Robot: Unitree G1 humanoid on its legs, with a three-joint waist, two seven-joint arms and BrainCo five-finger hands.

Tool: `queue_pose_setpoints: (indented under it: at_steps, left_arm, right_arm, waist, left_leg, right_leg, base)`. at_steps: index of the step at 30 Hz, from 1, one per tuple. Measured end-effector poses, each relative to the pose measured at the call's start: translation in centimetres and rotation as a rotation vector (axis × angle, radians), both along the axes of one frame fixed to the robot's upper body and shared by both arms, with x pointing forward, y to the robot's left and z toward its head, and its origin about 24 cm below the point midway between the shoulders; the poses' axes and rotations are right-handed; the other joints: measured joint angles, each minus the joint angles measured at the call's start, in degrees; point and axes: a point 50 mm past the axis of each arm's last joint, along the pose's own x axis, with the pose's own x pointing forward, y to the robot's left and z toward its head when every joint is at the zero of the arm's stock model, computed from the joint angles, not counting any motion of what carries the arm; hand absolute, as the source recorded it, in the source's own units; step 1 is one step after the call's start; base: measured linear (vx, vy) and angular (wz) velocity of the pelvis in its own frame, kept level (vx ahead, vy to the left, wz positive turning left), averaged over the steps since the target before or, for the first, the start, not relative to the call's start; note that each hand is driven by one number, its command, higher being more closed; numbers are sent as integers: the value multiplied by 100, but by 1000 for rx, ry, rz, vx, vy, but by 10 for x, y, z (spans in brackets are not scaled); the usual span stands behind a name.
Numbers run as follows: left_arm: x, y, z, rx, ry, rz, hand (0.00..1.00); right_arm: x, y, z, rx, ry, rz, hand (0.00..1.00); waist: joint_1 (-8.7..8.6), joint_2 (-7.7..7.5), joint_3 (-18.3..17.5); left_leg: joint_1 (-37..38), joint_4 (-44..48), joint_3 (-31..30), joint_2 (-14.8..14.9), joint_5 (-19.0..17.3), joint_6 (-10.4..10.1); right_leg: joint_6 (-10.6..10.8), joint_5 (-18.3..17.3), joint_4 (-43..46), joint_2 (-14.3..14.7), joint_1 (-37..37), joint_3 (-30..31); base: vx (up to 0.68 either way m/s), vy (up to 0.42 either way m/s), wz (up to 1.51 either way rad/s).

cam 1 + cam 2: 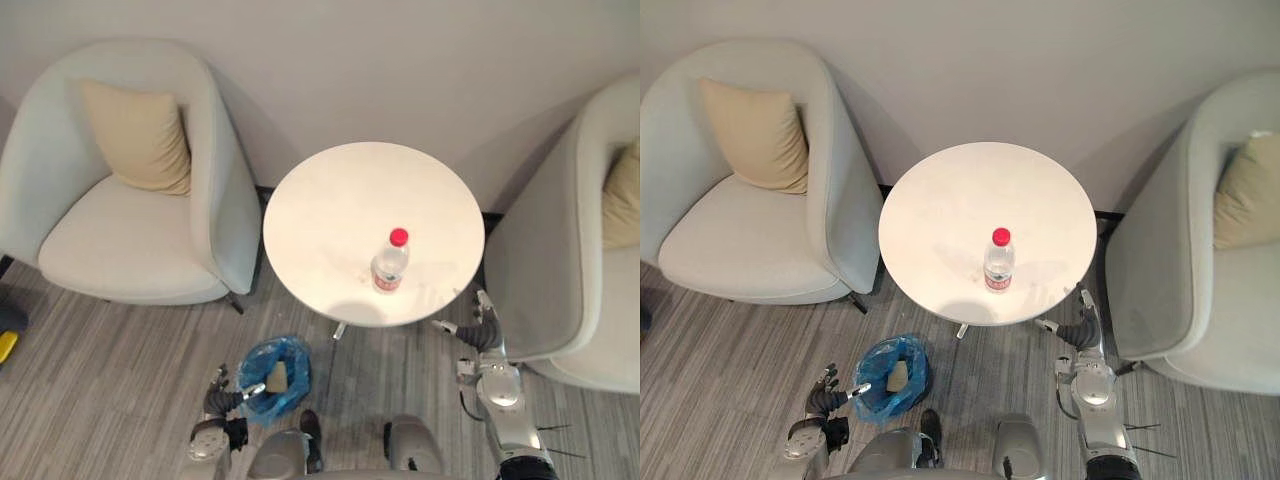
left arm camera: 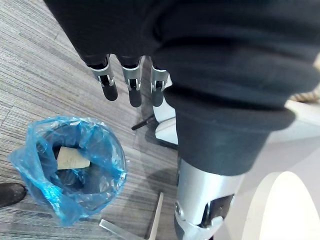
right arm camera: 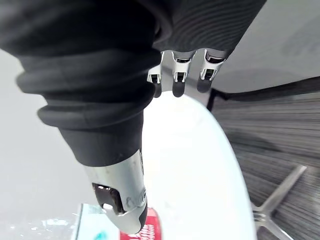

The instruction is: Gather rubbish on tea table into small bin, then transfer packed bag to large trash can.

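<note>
Both spread and empty, left hand (image 1: 222,400) beside bin (image 1: 298,370), right hand (image 1: 482,334) by table (image 1: 340,205)

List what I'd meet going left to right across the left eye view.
Left armchair with its beige cushion → left hand → small bin with a blue bag → round table with the bottle standing on it → right hand → right armchair.

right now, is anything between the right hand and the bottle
Nothing visible. The bottle stands alone on the table, and only bare tabletop lies between it and the open right hand by the table's near edge.
</note>
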Motion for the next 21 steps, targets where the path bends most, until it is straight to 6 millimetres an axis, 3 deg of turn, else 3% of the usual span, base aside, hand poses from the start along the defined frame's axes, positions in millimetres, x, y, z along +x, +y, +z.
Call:
queue_pose_setpoints:
  at_steps: [4, 8, 14, 21]
  left_arm:
    - [-6, -3, -3, -12, 16, 3, 0]
    - [-11, -4, -5, -8, 34, -3, 0]
    - [-12, -8, -7, -9, 45, -29, 0]
    - [-28, -9, -14, -21, 97, -43, 0]
  right_arm:
    - [7, 7, 7, -18, -19, 74, 0]
    - [5, 15, 3, -43, 9, 131, 0]
    - [7, 27, -9, -34, 67, 192, 0]
    - [32, 33, -7, -31, 50, 167, 0]
  waist:
    - [-13, 106, -62]
    - [-2, 137, -83]
    - [134, 183, -115]
    - [148, 227, -98]
  left_leg:
    - [234, -500, -207, 232, 168, -261]
    - [359, -589, -390, 250, 188, -271]
    - [375, -896, -762, 124, 493, -252]
    - [269, -1213, -1149, 73, 797, -259]
  right_leg:
    - [-150, 105, -455, 257, 305, -250]
    - [-163, 137, -738, 270, 646, -481]
    - [-136, 307, -1125, 202, 913, -846]
    - [-130, 438, -1315, 156, 974, -1264]
  base:
    - [122, -141, 14]
    - [52, -34, 28]
    - [-19, 0, 34]
    - [-82, 8, 34]
